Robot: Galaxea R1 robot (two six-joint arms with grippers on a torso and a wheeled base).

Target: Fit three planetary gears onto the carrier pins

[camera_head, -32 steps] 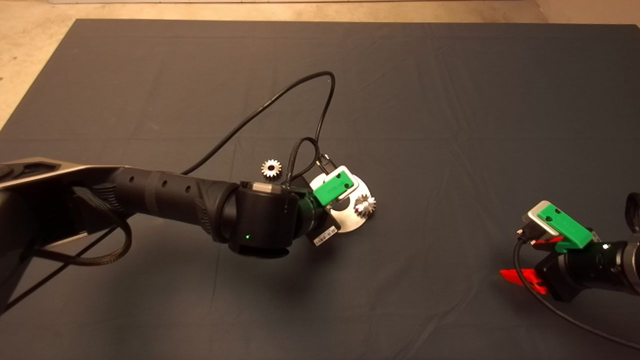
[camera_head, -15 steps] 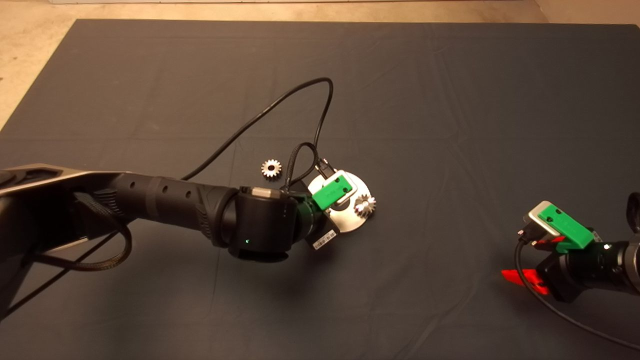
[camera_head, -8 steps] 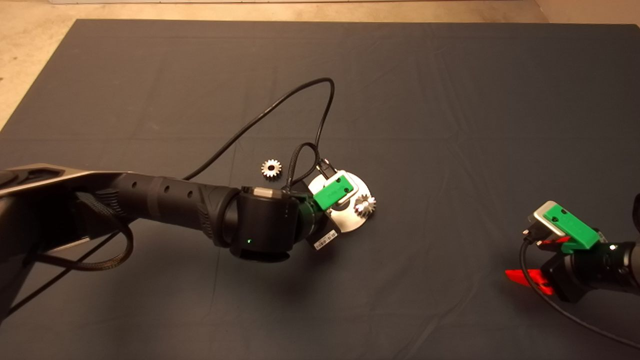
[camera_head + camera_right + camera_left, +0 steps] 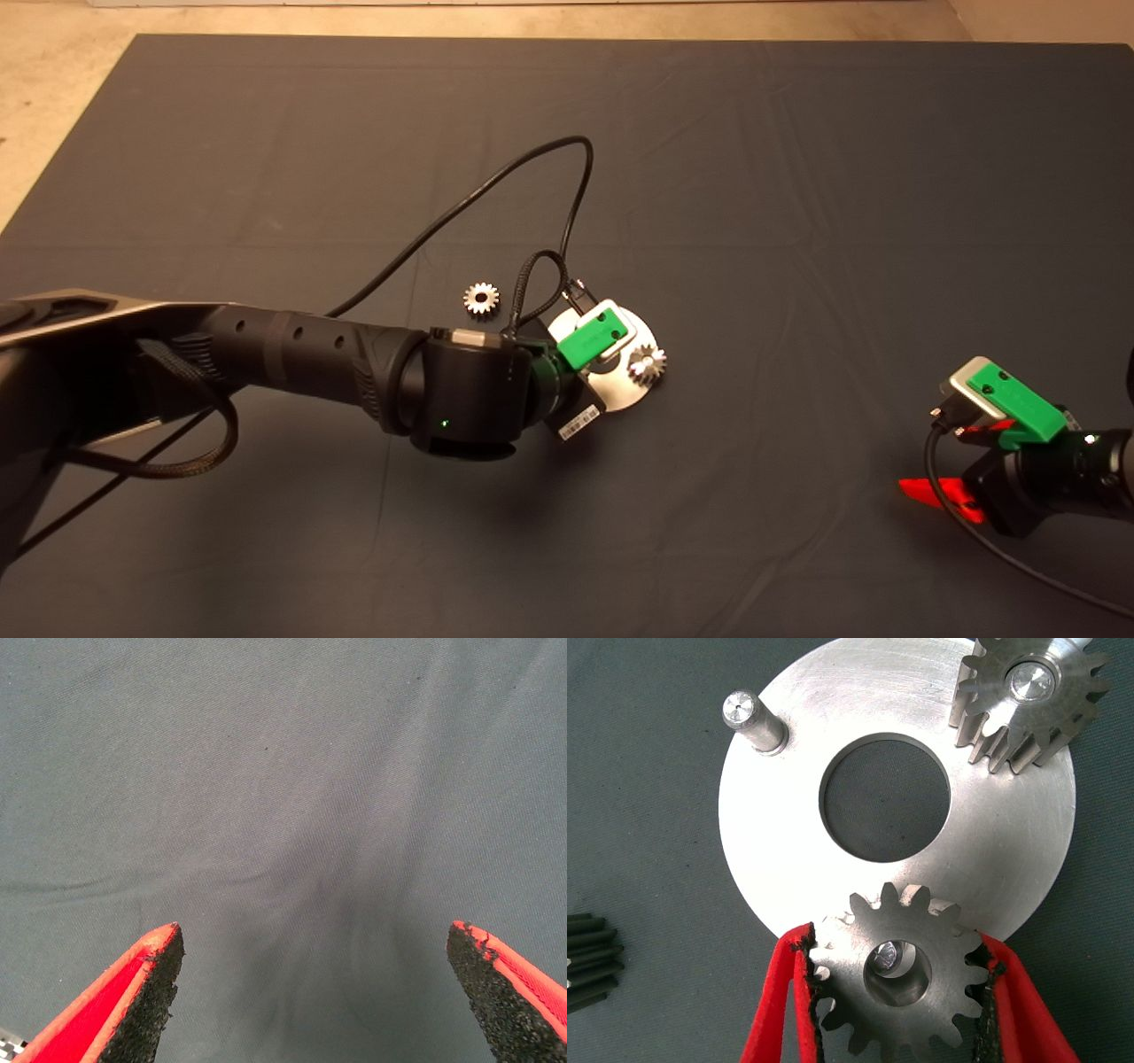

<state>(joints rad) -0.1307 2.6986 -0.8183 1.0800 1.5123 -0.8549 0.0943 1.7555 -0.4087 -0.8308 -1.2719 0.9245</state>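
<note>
Silver disc half hidden under arm

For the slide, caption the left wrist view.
Left end effector grips a gear over a pin of the disc; one gear seated, one pin bare.

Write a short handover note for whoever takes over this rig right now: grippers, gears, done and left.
Left gripper: shut on the second gear, held over a pin on the carrier disc, not seated yet.
Right gripper: open, parked over bare mat at the lower right.
Done: first gear on its pin.
Left: seat the second gear; third gear lies on the mat beside the disc; bare pin awaits it.
</note>
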